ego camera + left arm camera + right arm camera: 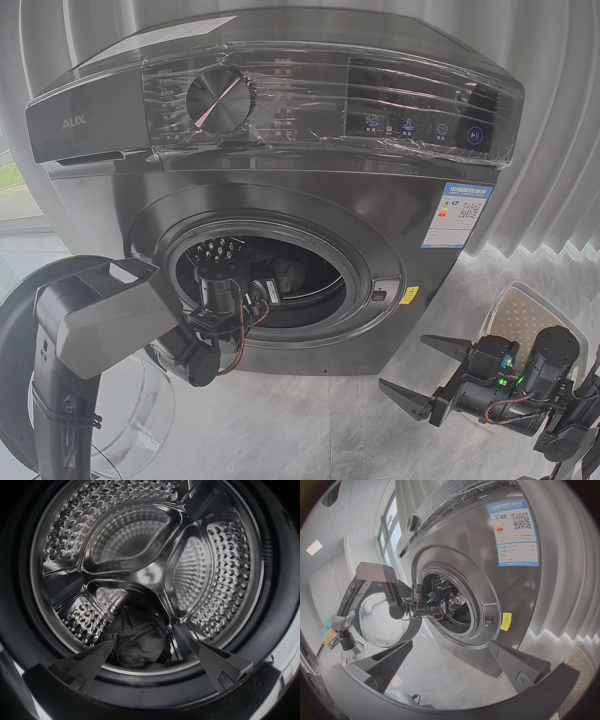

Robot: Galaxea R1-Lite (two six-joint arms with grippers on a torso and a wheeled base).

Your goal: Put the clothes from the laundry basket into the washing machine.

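Note:
The grey washing machine (262, 187) stands with its round door (19, 375) swung open to the left. My left gripper (151, 645) is at the drum opening, open and holding nothing. A dark crumpled garment (137, 639) lies at the bottom of the steel drum (218, 558), just beyond the fingertips. My right gripper (419, 369) hangs open and empty above the floor, right of the machine and beside the white laundry basket (522, 312). In the right wrist view, its own gripper (450, 650) points toward the machine front (487, 573), with the left arm (403, 605) reaching into the opening.
A white pleated curtain (562, 125) hangs behind and to the right of the machine. Grey tiled floor (300, 419) lies open in front of it. The basket's rim (581, 661) sits close to the right arm.

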